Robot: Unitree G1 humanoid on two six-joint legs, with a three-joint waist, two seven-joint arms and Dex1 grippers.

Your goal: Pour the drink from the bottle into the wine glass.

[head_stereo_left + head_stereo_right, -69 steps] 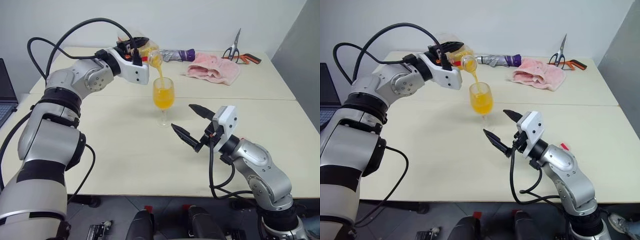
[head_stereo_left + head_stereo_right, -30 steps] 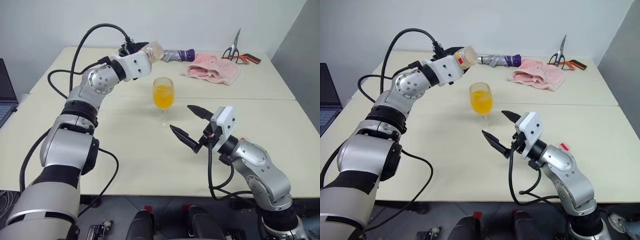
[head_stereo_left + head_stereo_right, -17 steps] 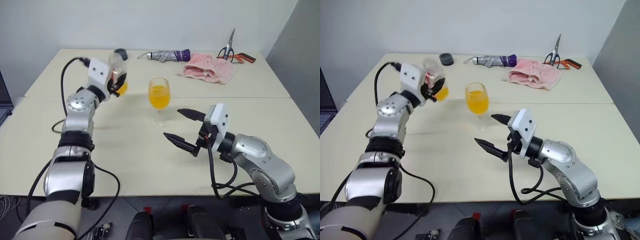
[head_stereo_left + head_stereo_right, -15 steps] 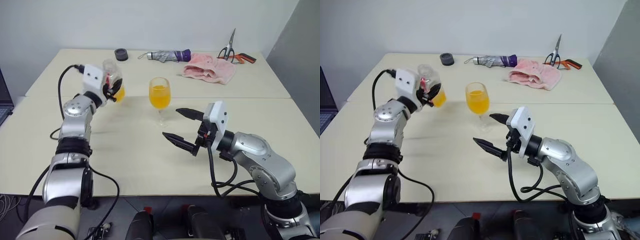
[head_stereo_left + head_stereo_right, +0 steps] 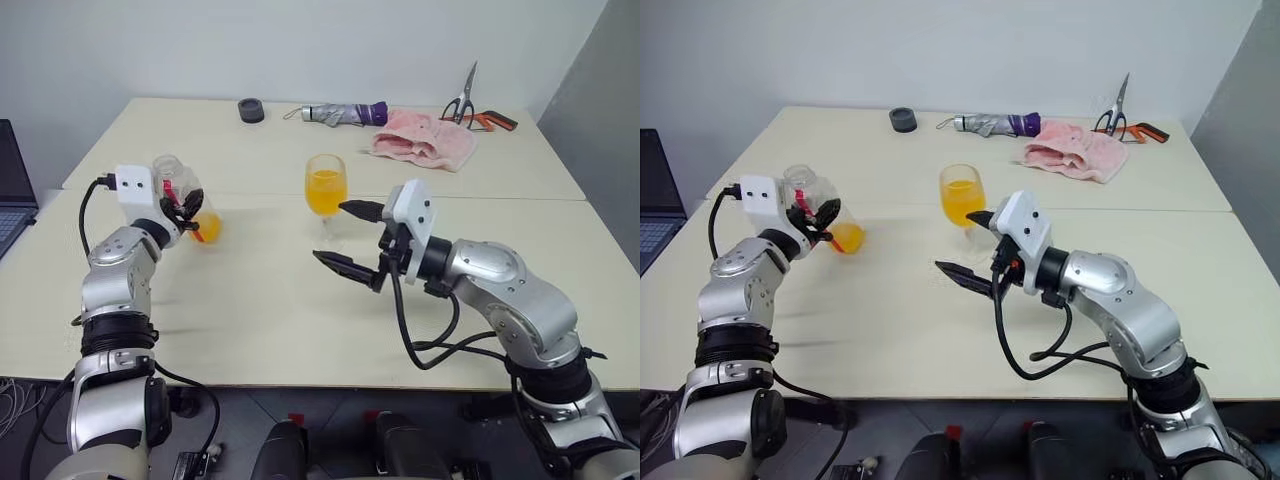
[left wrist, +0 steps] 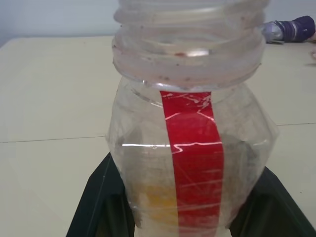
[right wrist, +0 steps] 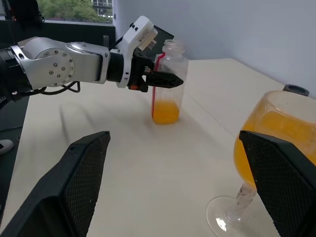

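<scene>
The bottle [image 5: 186, 203] stands upright at the table's [image 5: 250, 300] left, pinched in the left gripper [image 5: 187, 212], a little drink left at its bottom. The filled glass [image 5: 326, 190] stands well right of it, just beyond the spread right gripper [image 5: 345, 238].

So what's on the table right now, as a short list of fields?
bottle: upright, open-topped, a little orange drink at the bottom
left gripper: shut on the bottle
wine glass: standing mid-table, bowl largely full of orange drink
right gripper: open, beside the wine glass, holding nothing
far edge of table: black cap, folded umbrella, pink cloth, scissors
</scene>
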